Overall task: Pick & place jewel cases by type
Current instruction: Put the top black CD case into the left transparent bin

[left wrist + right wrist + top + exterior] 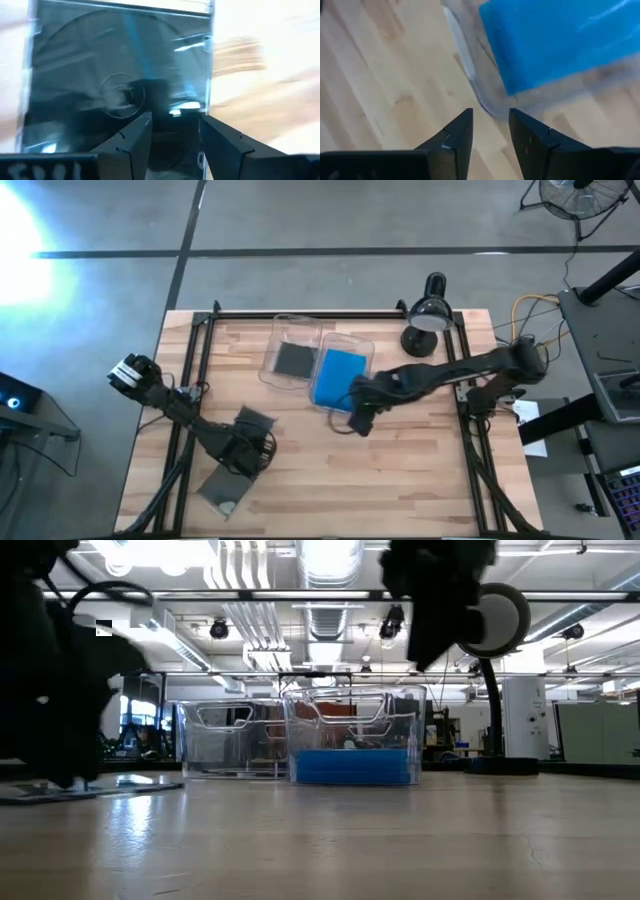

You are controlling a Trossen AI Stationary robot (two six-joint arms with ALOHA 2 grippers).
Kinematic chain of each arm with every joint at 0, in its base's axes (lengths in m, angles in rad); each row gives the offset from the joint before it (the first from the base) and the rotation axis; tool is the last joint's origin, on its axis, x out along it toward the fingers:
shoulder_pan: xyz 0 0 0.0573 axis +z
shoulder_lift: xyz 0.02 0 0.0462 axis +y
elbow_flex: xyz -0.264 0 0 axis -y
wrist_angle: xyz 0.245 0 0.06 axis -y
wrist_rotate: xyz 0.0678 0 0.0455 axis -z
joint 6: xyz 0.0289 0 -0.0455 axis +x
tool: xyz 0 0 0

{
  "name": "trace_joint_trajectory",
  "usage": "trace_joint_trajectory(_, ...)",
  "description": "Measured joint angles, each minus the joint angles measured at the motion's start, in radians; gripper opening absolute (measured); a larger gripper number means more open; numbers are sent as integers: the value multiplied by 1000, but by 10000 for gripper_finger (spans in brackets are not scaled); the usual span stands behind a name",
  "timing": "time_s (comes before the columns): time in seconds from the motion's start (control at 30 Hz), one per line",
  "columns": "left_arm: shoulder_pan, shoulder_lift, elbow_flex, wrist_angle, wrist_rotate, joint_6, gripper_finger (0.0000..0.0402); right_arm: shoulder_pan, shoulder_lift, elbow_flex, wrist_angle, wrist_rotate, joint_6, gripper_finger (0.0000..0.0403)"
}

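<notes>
The left gripper (170, 145), jaws slightly parted, hovers over a dark jewel case (120, 80) near the worktop's front-left corner; the right gripper (490, 135) hangs narrowly open and empty beside the bin (345, 345) holding blue jewel cases (338, 376).

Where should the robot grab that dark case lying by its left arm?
By a thin edge, from above. The dark jewel case lies flat on the table, so only its rim offers a hold; the left gripper already faces its near edge, fingers apart.

Left arm: a dark mass (50, 680) filled the near left, reaching down to the table (400, 840).
Case under it: a flat case (90, 787) lay on the wood.
Bins: two clear bins stood beyond; the left bin (232, 740) showed nothing clearly, the right bin (355, 735) held blue cases (352, 767).
Right arm: a dark shape (440, 590) hung above the right bin.
Lamp: a black lamp (495, 630) stood just beyond that shape.
</notes>
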Motion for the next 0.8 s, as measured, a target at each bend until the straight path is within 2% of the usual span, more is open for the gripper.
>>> trace_joint_trajectory(0.07, 7, 0, -2, 116, -46, 24, 147, 9, -74, -99, 64, -7, 69, 119)
trace_joint_trajectory(0.2, 27, 0, -4, 346, -148, 118, 147, 26, -174, -274, 277, -96, 205, 118)
trace_joint_trajectory(0.3, 39, 0, 15, 385, -153, 192, 147, 42, -200, -366, 486, -136, 286, 118)
trace_joint_trajectory(0.37, 40, 0, 57, 287, -126, 206, 147, 55, -185, -403, 602, -146, 326, 118)
trace_joint_trajectory(0.5, 39, 3, 163, -139, -63, 138, 147, 75, -109, -405, 727, -156, 350, 118)
trace_joint_trajectory(0.6, 40, 3, 205, -400, -47, 59, 147, 77, -29, -370, 737, -156, 345, 118)
trace_joint_trajectory(0.7, 44, 2, 182, -487, -19, -13, 147, 77, 55, -314, 739, -153, 344, 118)
trace_joint_trajectory(0.8, 48, -1, 116, -427, 39, -77, 147, 77, 140, -244, 740, -156, 347, 118)
